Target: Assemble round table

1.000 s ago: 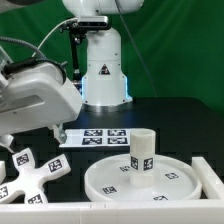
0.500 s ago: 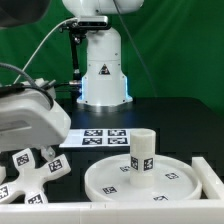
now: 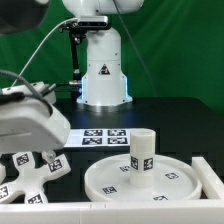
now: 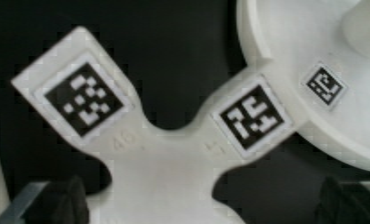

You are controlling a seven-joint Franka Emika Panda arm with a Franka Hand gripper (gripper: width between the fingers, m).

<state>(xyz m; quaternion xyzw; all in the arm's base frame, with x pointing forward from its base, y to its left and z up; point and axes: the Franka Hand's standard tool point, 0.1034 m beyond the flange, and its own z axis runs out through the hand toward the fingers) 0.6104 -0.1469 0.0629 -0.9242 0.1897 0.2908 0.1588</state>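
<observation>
I counted three white furniture parts: one large round disc [image 3: 102, 172], one short cylinder [image 3: 145, 145] and one cross-shaped piece [image 3: 29, 182]. There was one marker board [image 3: 100, 136] and one robot arm [image 3: 103, 65]. Close up, three square tags [image 4: 84, 95] showed: two on the cross-shaped piece and one on the disc's flat face.
</observation>
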